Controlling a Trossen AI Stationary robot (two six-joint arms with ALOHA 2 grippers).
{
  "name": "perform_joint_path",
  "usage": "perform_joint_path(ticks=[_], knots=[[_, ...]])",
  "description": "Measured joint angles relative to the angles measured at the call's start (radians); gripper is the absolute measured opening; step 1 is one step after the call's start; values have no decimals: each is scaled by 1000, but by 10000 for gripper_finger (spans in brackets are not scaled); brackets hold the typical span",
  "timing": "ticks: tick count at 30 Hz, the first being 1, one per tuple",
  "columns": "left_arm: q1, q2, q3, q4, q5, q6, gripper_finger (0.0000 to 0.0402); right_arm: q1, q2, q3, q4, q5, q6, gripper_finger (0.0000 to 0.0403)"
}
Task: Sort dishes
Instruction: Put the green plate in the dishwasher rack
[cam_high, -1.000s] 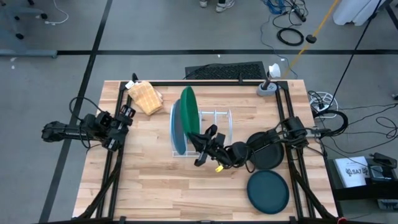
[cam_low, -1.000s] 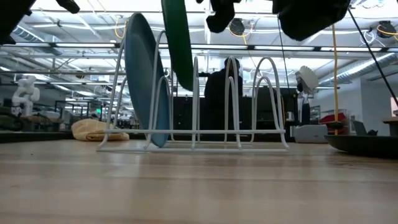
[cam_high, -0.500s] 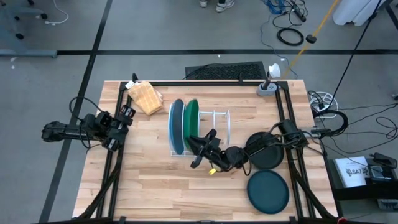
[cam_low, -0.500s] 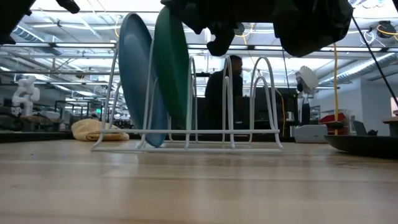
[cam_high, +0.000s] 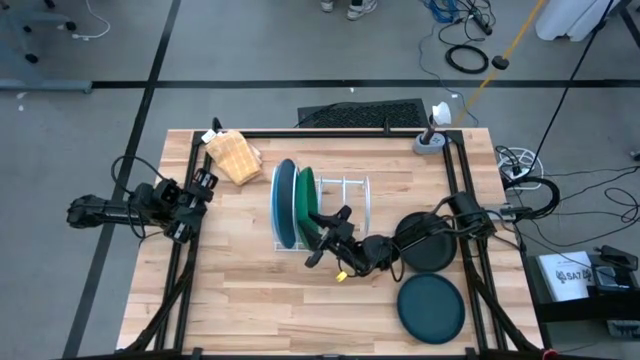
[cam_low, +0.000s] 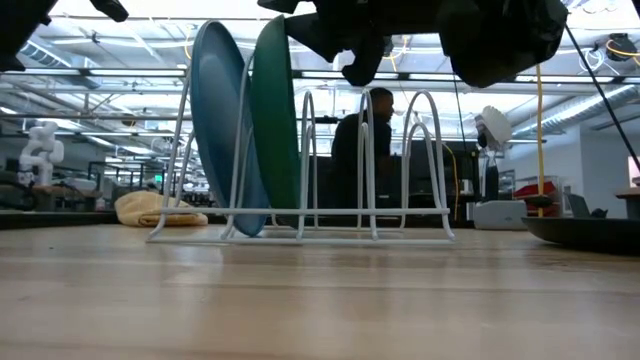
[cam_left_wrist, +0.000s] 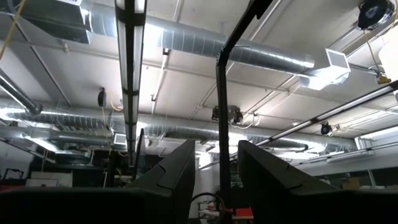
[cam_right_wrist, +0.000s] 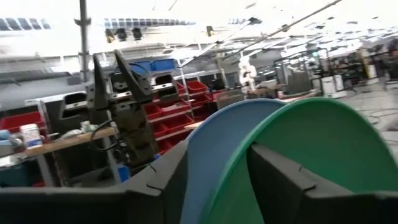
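A white wire rack (cam_high: 350, 200) stands mid-table. In it stand a light blue plate (cam_high: 285, 205) and, right beside it, a green plate (cam_high: 306, 195), both on edge with their lower rims between the wires (cam_low: 300, 215). My right gripper (cam_high: 318, 238) is open at the green plate's near upper rim (cam_right_wrist: 236, 165), one finger on each side of it; I cannot tell whether either touches. A black plate (cam_high: 432, 252) and a dark teal plate (cam_high: 431, 308) lie flat at the right. My left gripper (cam_high: 207, 190) waits open at the left edge.
A folded tan cloth lies at the back left, behind the rack. A grey round stand (cam_high: 432, 143) sits at the back right corner. The rack's right-hand slots (cam_low: 400, 160) hold nothing. A person (cam_low: 365, 140) shows in the room behind the table.
My right gripper has come down toward the rack with the green plate. The plate hung above the rack, then leaned into the slot beside the light blue plate, and now stands upright on the rack's wires.
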Motion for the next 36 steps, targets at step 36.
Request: perform_joint_path(ticks=[36], knots=[[0, 0, 0, 0, 0, 0, 132, 11, -42, 273, -584, 458, -343, 217]])
